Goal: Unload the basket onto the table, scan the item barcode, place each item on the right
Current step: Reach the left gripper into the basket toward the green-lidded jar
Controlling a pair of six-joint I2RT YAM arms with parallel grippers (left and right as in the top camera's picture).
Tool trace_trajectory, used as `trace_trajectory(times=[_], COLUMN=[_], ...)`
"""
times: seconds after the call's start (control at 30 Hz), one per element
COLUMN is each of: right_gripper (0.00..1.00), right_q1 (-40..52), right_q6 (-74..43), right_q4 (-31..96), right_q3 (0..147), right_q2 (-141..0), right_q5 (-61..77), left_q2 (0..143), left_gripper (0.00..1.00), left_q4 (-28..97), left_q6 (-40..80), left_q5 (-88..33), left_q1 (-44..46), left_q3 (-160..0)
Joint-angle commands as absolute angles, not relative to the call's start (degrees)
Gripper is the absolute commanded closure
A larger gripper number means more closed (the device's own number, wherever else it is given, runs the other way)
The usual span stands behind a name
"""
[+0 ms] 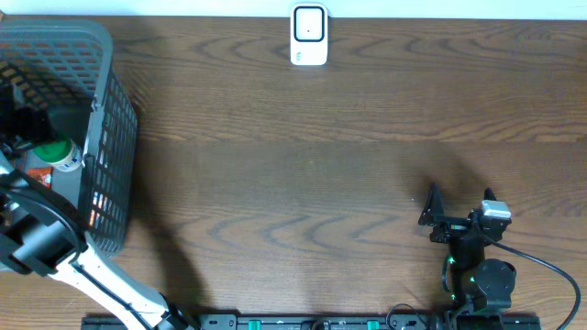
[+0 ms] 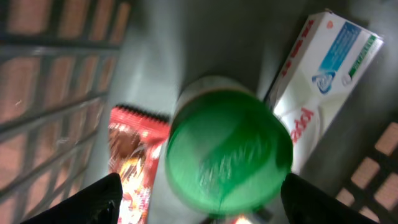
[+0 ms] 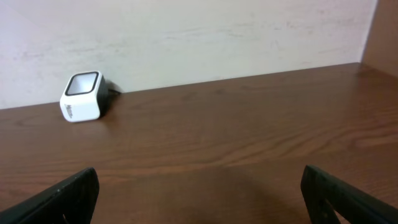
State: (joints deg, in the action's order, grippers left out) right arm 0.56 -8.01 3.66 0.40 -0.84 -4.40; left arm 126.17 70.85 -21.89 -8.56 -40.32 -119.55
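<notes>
Bottle (image 2: 227, 152) with the smooth round green cap sits between the left claw (image 2: 208, 200) fingers, which are spread apart, down inside the grey plastic lattice basket (image 1: 115, 119). The wrist cam also shows a crinkly red packet (image 2: 130, 155) and a white carton (image 2: 323, 74) beside it; overhead mostly hides those. Right claw (image 3: 205, 196) is wide apart too, over the wood-grain worktop (image 1: 321, 165), facing the boxy white scanner (image 3: 82, 96).
</notes>
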Motion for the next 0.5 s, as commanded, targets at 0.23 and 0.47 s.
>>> trace_trajectory(times=[0.23,0.47], right_gripper=[0.01,0.01], right_q1=[0.7,0.7], right_q6=[-7.2,-7.2], right_q4=[3.9,3.9], right_q3=[0.3,0.3], right_q2=[-0.4,-0.4], right_q5=[-4.2,-4.2], left_q2=[132.2,133.2], left_gripper=[0.17,0.17], left_q4=[69.9,69.5], left_q6=[-22.6,-21.5], left_q5=[-8.3,-7.0], left_q1=[-37.4,-37.3], left_q3=[-119.8,-119.9])
